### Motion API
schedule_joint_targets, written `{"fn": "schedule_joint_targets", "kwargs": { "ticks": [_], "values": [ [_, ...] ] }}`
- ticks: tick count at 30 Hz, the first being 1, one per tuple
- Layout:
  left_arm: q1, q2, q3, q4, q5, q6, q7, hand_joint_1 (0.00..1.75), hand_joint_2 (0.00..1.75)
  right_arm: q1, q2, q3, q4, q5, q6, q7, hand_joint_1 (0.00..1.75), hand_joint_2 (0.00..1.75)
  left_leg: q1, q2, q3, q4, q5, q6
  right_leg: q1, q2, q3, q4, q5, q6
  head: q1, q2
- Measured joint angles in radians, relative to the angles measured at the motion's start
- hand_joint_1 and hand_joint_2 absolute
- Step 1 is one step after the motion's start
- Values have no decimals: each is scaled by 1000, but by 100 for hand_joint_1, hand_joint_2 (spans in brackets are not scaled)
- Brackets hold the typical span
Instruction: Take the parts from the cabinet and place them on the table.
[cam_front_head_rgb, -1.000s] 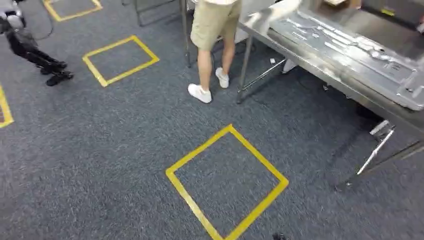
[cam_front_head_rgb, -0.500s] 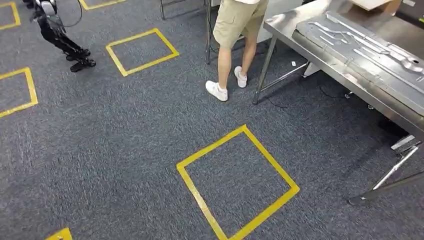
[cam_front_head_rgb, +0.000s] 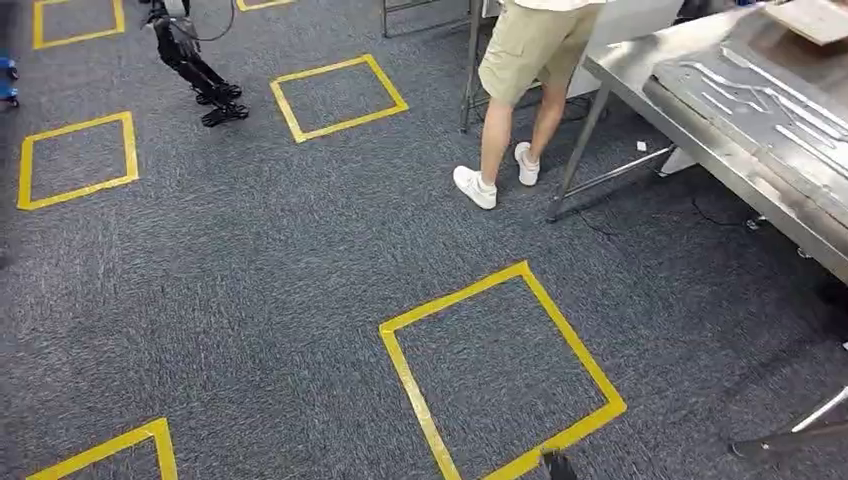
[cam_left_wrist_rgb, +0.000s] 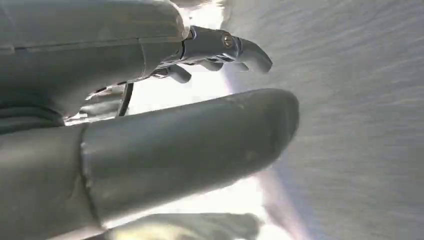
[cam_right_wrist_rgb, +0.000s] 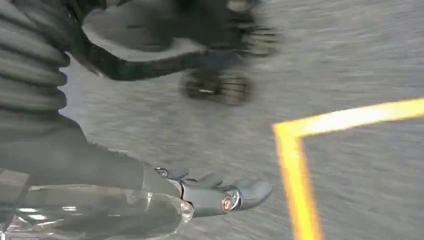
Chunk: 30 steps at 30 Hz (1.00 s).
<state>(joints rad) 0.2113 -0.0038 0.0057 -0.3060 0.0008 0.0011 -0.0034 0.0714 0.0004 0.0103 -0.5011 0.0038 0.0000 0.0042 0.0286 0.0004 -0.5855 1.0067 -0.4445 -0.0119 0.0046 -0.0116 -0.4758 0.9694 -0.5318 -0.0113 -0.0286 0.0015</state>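
Left wrist view: your left hand (cam_left_wrist_rgb: 150, 125) hangs released, the thick thumb (cam_left_wrist_rgb: 190, 145) apart from the lightly curled fingers (cam_left_wrist_rgb: 250, 52) and nothing between them but a bright blur.

In the right wrist view, the right hand (cam_right_wrist_rgb: 150, 195) points its fingers (cam_right_wrist_rgb: 240, 195) at the carpet beside a strip of yellow tape (cam_right_wrist_rgb: 295, 175). A glossy, see-through shape sits under the palm. I cannot tell whether that is a part in the grasp or the hand's own cover, so treat its state as unknown until you get a sharp look.

In the head view, you stand over grey carpet (cam_front_head_rgb: 250, 280) with a yellow tape square (cam_front_head_rgb: 500, 370) just ahead. The steel table (cam_front_head_rgb: 640, 70) is off to your right, with long metal parts (cam_front_head_rgb: 740, 85) lying on its top. A person (cam_front_head_rgb: 530, 60) stands at its near corner.

The step in hand looks like walking between stations:
- Keep both arms low and quiet.
- Line up on the floor square before you turn.
- Give the person and the table leg a wide berth.
- Both wrist views are smeared, so settle your stance before you judge any grasp.
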Motion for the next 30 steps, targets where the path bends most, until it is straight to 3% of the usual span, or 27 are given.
{"fn": "schedule_joint_targets", "kwargs": {
  "ticks": [3,4,5,7,8,9,10,11,13,14,16,19,20,21,23,24,25,26,28,29,30],
  "values": [
    [-83,-2,0,-90,0,0,-2,0,0,79,0,0,95,0,0,0,0,0,2,-7,0,-4,-5,12,-2,-11,7,2,-9,7,1,0],
    [-111,-2,0,-122,0,0,-3,0,0,108,1,1,125,0,0,0,0,0,3,-9,2,-5,-5,15,-7,-1,2,19,-27,12,1,0],
    [-139,-2,0,-157,0,0,-3,0,0,137,1,1,161,-1,1,0,0,0,3,-11,2,-6,-6,20,-7,5,-24,72,-63,16,1,0],
    [-188,-2,0,-222,0,0,-3,0,0,183,0,1,229,-1,0,0,0,0,0,-18,-1,-5,-6,22,-11,7,-109,239,-141,22,1,0],
    [-208,-1,0,-245,0,0,-3,0,0,203,-1,1,255,-1,0,0,0,0,-1,-23,-1,-4,-7,22,-11,7,-149,315,-163,23,1,0],
    [-218,-1,1,-259,0,0,-3,0,0,215,-1,0,272,-1,0,0,0,0,-2,-29,0,-4,-7,23,-11,7,-166,340,-155,22,2,0],
    [-224,-1,1,-267,0,1,-3,0,0,223,-1,1,279,-1,0,0,0,0,-3,-35,2,-4,-7,23,-10,8,-159,313,-122,19,1,0],
    [-221,-1,1,-267,0,1,-3,0,0,225,-1,1,279,-1,0,0,0,0,-4,-39,5,-5,-7,23,-8,9,-132,246,-73,13,1,0],
    [-198,-1,1,-266,0,1,-1,0,0,203,-1,1,269,-1,0,-2,0,0,-4,-39,9,-8,-8,23,-1,12,-48,53,29,-4,1,0],
    [-174,-5,1,-254,0,0,2,0,0,181,-5,0,256,-1,0,-2,0,0,-1,-37,5,-12,-5,20,6,16,-27,17,19,-12,1,0],
    [-128,-5,1,-197,0,1,3,0,0,131,-3,1,199,-1,0,-3,0,0,4,-34,2,-14,2,12,11,23,-32,15,28,-13,1,0],
    [-65,-9,0,-128,1,0,4,0,0,71,-3,1,125,-1,0,-3,0,0,3,-28,15,-36,11,-3,15,29,-26,-10,41,-26,2,0],
    [-21,-9,0,-89,2,0,6,0,0,31,-1,1,83,-1,0,-5,0,0,-3,-21,5,-11,-14,-3,-1,25,-5,-43,54,-27,1,0],
    [3,-9,0,-59,1,0,6,0,0,5,0,1,49,-1,0,-5,0,0,-5,-18,-23,46,-56,-2,-1,25,-5,-46,56,-30,0,0],
    [46,-8,0,13,1,0,5,0,0,-40,0,0,-24,0,0,-4,0,0,-5,-15,-103,223,-140,-6,1,26,-17,-35,54,-32,-1,0],
    [66,-4,0,37,1,0,5,0,0,-58,0,0,-47,0,0,-4,0,0,-5,-13,-126,281,-155,-8,1,31,-22,-28,52,-35,0,0],
    [78,-3,0,51,1,0,5,0,0,-70,0,0,-60,0,0,-4,0,0,-5,-12,-124,285,-145,-9,1,39,-25,-21,50,-34,-1,0],
    [86,-2,0,57,1,0,6,0,0,-74,0,0,-65,0,0,-4,0,0,-5,-11,-102,245,-117,-9,0,44,-27,-16,47,-33,-1,0],
    [65,4,0,51,0,0,3,0,0,-59,0,0,-58,0,0,-3,0,0,-5,-6,-4,60,-30,-8,-3,43,-26,-4,37,-21,-1,0],
    [43,5,0,38,0,0,3,0,0,-40,0,0,-44,0,0,-2,0,0,-6,-1,25,-4,-27,-6,-3,35,-29,0,31,-15,-1,0],
    [19,5,0,20,0,0,2,0,0,-18,0,0,-23,0,0,-1,0,0,-10,-3,36,-14,-25,0,4,24,-39,12,25,-10,-1,0]
  ]
}}
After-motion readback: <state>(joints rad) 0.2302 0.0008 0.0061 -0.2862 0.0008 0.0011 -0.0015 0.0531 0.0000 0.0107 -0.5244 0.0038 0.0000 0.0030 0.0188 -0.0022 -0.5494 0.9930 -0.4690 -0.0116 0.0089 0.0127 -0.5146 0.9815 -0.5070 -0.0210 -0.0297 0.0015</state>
